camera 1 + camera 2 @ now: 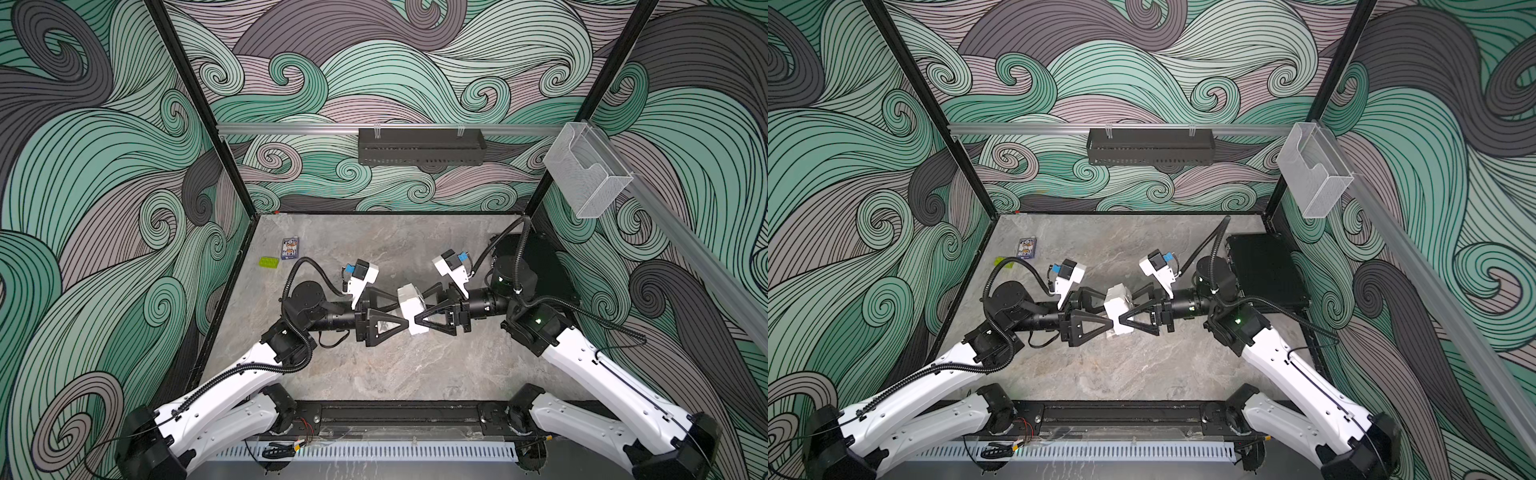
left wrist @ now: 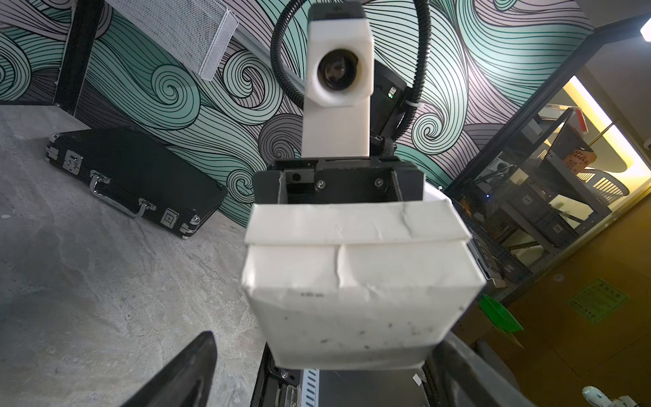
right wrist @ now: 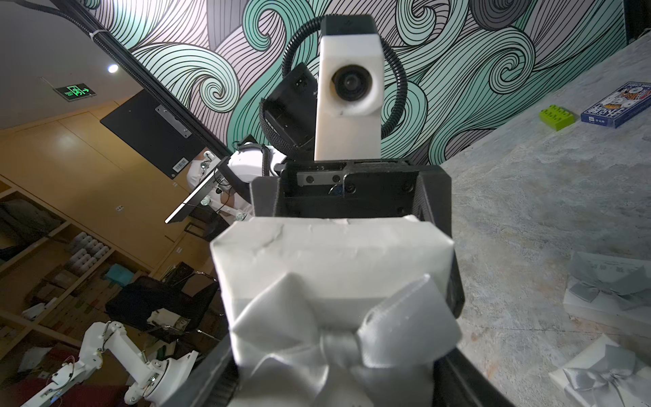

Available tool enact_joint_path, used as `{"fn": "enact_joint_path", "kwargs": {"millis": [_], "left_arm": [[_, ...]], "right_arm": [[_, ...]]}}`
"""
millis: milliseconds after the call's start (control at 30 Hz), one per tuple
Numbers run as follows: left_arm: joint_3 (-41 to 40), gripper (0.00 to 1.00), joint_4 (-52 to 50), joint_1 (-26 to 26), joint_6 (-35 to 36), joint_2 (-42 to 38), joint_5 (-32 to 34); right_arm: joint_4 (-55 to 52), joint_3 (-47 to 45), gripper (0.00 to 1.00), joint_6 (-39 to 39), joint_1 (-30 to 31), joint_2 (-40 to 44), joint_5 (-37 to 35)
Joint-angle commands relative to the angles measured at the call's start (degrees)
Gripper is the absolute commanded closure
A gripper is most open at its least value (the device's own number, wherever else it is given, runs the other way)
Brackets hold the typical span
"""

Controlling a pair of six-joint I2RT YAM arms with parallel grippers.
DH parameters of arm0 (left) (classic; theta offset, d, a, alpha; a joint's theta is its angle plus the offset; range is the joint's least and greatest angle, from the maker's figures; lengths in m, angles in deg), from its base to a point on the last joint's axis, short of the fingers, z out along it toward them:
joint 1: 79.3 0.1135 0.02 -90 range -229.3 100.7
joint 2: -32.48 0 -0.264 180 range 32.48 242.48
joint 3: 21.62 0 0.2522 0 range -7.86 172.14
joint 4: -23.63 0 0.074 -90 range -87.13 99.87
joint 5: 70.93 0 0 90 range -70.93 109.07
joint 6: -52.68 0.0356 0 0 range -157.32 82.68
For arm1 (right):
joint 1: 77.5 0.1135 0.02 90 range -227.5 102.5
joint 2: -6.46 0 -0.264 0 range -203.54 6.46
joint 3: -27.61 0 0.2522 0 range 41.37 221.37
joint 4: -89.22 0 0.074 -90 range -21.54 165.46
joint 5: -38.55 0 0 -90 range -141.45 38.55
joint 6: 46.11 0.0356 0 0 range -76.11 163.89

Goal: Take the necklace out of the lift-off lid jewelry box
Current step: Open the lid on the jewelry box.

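silver bow [image 3: 338, 345] sits nearest, on the lid [image 2: 352, 225] of the white jewelry box [image 1: 411, 309], held above the desk [image 1: 374, 374]. right gripper [image 1: 419, 308] is clamped on it. left gripper [image 1: 401, 309] stands apart around the base [image 2: 352, 299]. creased card: light and crushable, so grip the side walls. the necklace is probably inside, unseen. black case [image 2: 134, 176] lies beyond.

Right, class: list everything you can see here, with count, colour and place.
box: one, white, held above the table centre
bow: one, silver, on the box
spare boxes: two, white with grey bows, on the table
cards: one pack, blue, table's far left
brick: one, green, beside cards
case: one, black, table's right side
tray: one, black, back rail
basket: one, pale mesh, right rail
left gripper: one, black, open around box
right gripper: one, black, shut on box
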Motion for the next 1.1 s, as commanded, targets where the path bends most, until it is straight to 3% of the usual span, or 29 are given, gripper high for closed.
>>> {"fn": "enact_joint_path", "kwargs": {"millis": [0, 533, 833, 1067], "left_arm": [[2.4, 0.11, 3.0, -0.7, -0.7, 0.0, 1.7], [1.7, 0.20, 4.0, -1.4, -0.7, -1.1, 4.0], [1.0, 0.35, 5.2, -1.5, -0.9, -1.3, 4.5], [0.3, 0.40, 3.2, -1.5, 0.1, -2.5, 6.2]], "right_arm": [[3.6, -0.6, 0.30, 0.8, 0.4, 0.9, 1.1], [6.8, -2.7, 0.30, 2.2, 0.4, 0.4, 0.5], [7.2, -3.4, 0.30, 2.1, 0.4, 0.4, 0.0], [3.0, -2.7, 0.29, -1.0, -0.2, 1.6, -1.1]]}}
